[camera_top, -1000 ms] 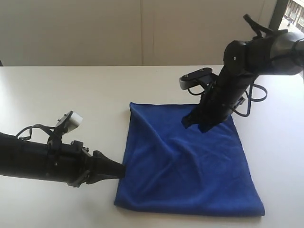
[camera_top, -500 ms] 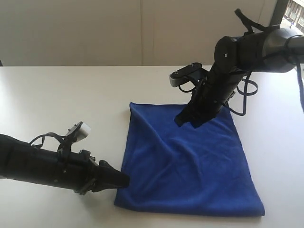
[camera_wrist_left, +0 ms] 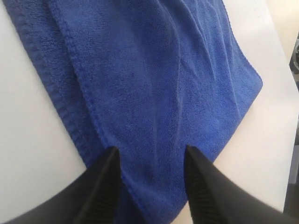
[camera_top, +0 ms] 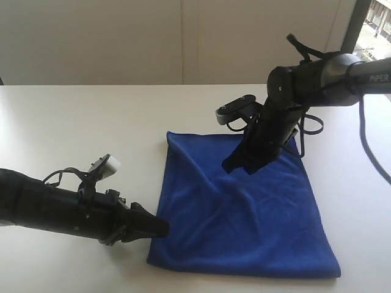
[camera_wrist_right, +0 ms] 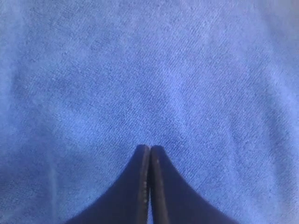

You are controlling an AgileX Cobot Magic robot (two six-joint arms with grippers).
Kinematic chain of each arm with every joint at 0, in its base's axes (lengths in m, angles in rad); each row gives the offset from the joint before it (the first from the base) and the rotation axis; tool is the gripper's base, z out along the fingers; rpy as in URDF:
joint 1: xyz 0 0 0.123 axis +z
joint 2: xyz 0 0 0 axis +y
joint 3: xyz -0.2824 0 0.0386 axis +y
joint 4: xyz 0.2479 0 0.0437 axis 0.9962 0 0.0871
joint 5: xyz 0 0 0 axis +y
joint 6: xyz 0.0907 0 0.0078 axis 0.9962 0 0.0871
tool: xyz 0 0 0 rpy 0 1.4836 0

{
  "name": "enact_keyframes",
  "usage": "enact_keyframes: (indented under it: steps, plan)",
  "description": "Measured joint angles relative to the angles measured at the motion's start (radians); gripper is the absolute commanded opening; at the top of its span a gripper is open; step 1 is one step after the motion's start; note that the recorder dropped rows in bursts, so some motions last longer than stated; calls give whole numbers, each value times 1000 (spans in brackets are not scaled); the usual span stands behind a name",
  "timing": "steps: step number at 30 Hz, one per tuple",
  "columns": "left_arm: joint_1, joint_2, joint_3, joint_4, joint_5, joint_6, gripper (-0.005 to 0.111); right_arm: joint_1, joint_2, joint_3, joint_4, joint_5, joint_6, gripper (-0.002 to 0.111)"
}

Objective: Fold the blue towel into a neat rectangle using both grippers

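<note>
Over the blue towel (camera_top: 244,213) hangs the closed right hand (camera_top: 232,165).

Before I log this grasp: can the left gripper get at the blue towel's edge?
Probably yes: the left gripper stands open at the edge of the blue towel, with nothing in between.

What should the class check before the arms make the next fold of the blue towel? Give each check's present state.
1. Left gripper open at the edge of the blue towel: ok.
2. Left gripper gripping cloth: not ok, nothing clamped.
3. Right gripper open to grasp: not ok, shut.
4. Right tips touching towel: cannot tell.
5. Towel flat: not ok, diagonal crease.
</note>
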Motion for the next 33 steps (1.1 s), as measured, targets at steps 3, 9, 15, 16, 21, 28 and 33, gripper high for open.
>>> enact_keyframes:
  steps: [3,9,15,16,21,28,33]
  plan:
    - [0,0,0,4,-2,-20,49,0,9,0,-1,-16,2,0]
    - [0,0,0,41,13,-60,46,0,27,0,-2,-20,2,0]
    - [0,0,0,60,16,-71,42,0,33,0,-3,-22,4,0]
    - [0,0,0,66,16,-71,42,0,33,0,-3,-22,4,0]
    - [0,0,0,97,-1,-77,42,0,33,0,-3,-24,4,0]
    - [0,0,0,106,-10,-86,42,0,33,0,-3,-24,4,0]
    - [0,0,0,106,-11,-94,31,0,33,0,-3,-24,4,0]
